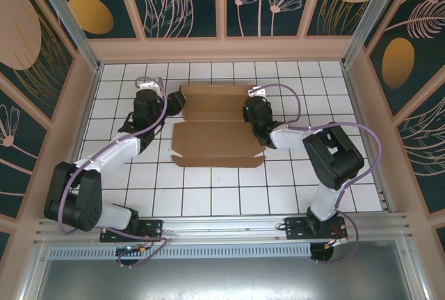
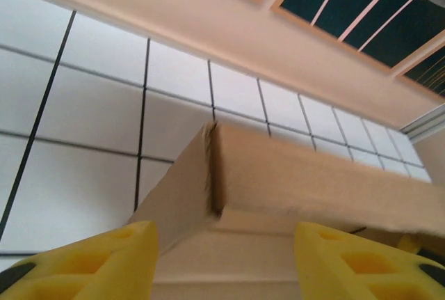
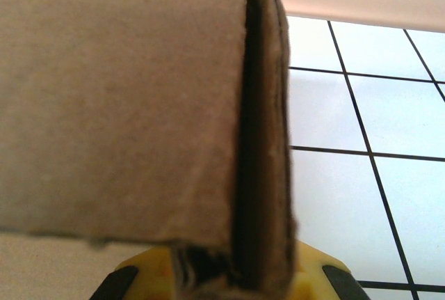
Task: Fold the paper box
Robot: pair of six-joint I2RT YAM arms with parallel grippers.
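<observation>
The paper box [image 1: 219,143] lies mid-way across the tiled table [image 1: 208,195], only part-formed, I judge: far walls up, near panel flat and unfolded. My right gripper [image 3: 233,279] pinches the doubled right end wall; my left gripper [image 2: 226,258] gapes, short of the left corner

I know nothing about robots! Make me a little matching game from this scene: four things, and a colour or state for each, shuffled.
Things:
1. paper box
2. left fingers
3. right fingers
4. table

Descriptions:
a. white tiles with dark lines
b. pinched shut on a cardboard edge
c. plain brown
d. spread apart, a box corner ahead of them

Pairs: 1-c, 2-d, 3-b, 4-a.
</observation>
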